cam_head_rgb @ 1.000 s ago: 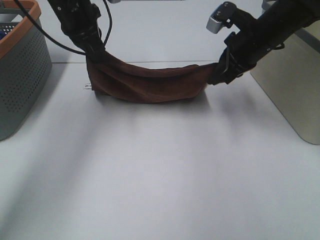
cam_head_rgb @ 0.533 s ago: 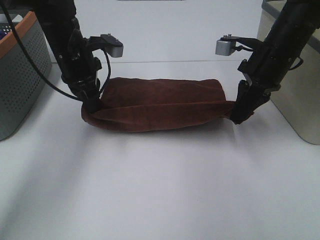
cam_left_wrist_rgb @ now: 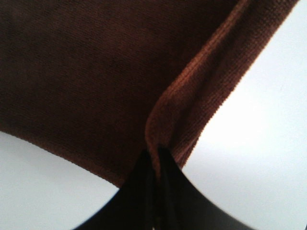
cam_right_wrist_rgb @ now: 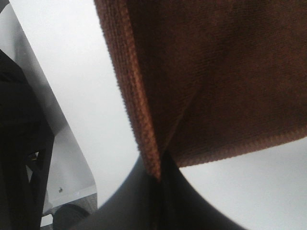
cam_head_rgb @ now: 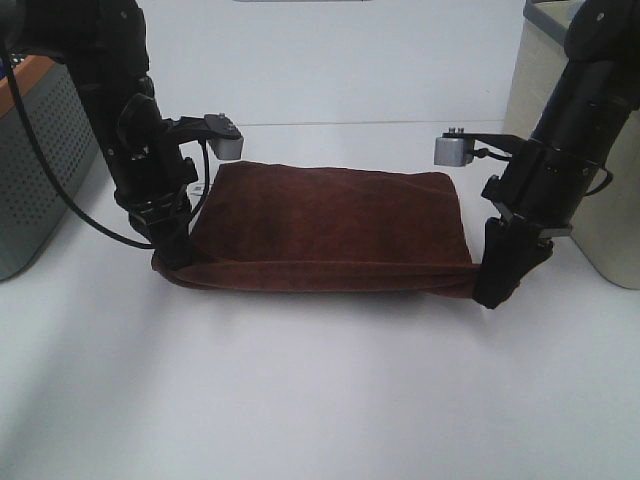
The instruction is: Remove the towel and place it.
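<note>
**Exterior high view.** The towel [cam_head_rgb: 330, 220] lies spread across the middle of the white table [cam_head_rgb: 320, 400], its far part flat. Its near hem is stretched taut between the left gripper [cam_head_rgb: 172, 262] and the right gripper [cam_head_rgb: 494, 288]. A second earlier the cloth hung as a sagging bundle farther back, and half a second earlier its far part already lay on the table, the near edge held up by both grippers. Both arms have since come nearer and lower, drawing it open. The towel lies apart from the grey basket [cam_head_rgb: 35, 190] at the left and the beige bin [cam_head_rgb: 600, 200] at the right.

**Left wrist view.** The left gripper [cam_left_wrist_rgb: 156, 165] is clamped shut on a pinched fold of the towel [cam_left_wrist_rgb: 96, 72] at its near-left corner. White table shows on both sides of the fold.

**Right wrist view.** The right gripper [cam_right_wrist_rgb: 160, 175] is likewise closed on the towel [cam_right_wrist_rgb: 216, 72] at the near-right corner, the stitched hem running up from the jaws.

**Reading.** The carrying appears finished and the laying-down is nearly complete. What remains is probably to lower the near hem and let go of both corners.
</note>
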`<action>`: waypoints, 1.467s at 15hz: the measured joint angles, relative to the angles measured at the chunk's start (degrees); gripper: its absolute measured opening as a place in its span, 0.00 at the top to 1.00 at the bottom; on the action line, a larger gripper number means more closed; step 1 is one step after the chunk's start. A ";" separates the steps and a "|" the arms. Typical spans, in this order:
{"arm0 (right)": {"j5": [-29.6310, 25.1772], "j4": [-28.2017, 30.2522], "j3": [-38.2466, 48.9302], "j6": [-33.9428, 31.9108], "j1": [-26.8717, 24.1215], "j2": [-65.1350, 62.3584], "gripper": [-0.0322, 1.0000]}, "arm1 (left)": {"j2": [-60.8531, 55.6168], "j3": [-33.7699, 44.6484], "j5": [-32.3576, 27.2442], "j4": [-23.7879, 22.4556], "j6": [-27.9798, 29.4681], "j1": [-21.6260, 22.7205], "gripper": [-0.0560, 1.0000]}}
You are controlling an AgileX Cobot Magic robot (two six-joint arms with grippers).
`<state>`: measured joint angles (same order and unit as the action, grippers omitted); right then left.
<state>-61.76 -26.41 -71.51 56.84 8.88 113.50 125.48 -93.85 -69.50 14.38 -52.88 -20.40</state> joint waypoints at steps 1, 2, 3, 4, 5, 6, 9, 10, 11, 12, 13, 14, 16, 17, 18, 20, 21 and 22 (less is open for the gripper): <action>0.00 -0.46 1.15 0.00 0.00 0.17 0.97 | 0.00 0.06 0.00 0.00 -0.34 0.00 0.95; 0.17 -0.80 2.18 -0.11 0.00 0.17 0.97 | 0.00 0.06 0.00 0.17 -0.34 0.00 0.95; 0.92 -1.15 3.32 -1.09 0.00 0.17 0.97 | 0.00 0.06 0.00 1.55 -0.29 0.00 0.95; 0.92 -1.43 3.50 -1.78 0.00 0.29 0.97 | 0.00 0.06 0.00 2.35 -0.29 0.00 0.95; 0.86 -1.78 3.50 -2.69 0.00 0.40 0.97 | 0.00 0.17 0.00 3.04 0.11 0.00 0.95; 0.80 -1.78 3.50 -3.09 0.00 0.46 0.97 | 0.00 0.23 0.00 3.09 0.23 0.00 0.94; 0.06 -2.41 3.61 -5.56 0.00 0.52 0.74 | 0.00 0.86 0.00 3.15 0.57 0.00 0.91; 0.06 -2.81 3.61 -6.70 0.00 0.52 0.63 | 0.00 1.49 0.00 3.15 0.63 0.00 0.88; 0.06 -2.98 3.61 -8.19 0.00 0.52 0.53 | 0.00 2.23 0.00 3.15 1.15 0.00 0.84; 0.06 -3.09 3.61 -9.34 0.00 0.52 0.45 | 0.00 2.98 0.00 3.15 2.01 0.00 0.78; 0.00 -3.09 3.61 -10.54 0.00 0.52 0.41 | 0.00 3.38 0.00 3.09 3.72 0.00 0.66; 0.00 -3.21 3.61 -11.92 0.00 0.52 0.39 | 0.00 3.50 0.00 3.04 5.90 0.00 0.52; 0.00 -3.21 3.61 -14.09 0.00 0.52 0.38 | 0.00 3.50 0.00 3.04 10.26 0.00 0.36; 0.00 -3.21 3.61 -17.42 0.00 0.52 0.37 | 0.00 3.50 0.00 3.04 12.15 0.00 0.30; 0.00 -3.21 3.61 -18.68 0.00 0.52 0.37 | 0.00 3.50 0.00 2.98 13.12 0.00 0.28; 0.00 -3.21 3.61 -22.63 0.00 0.52 0.36 | 0.00 3.50 0.00 2.81 16.62 0.00 0.26; -0.06 -2.98 3.15 -26.36 0.00 0.40 0.36 | 0.00 1.83 -0.06 2.12 19.82 0.00 0.25; -0.06 -2.29 1.89 -28.88 0.00 -0.11 0.36 | 0.00 0.23 -0.06 1.49 21.31 0.00 0.24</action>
<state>-61.82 -28.71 -69.61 27.96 8.88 113.39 125.48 -93.62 -69.56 15.87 -31.57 -20.40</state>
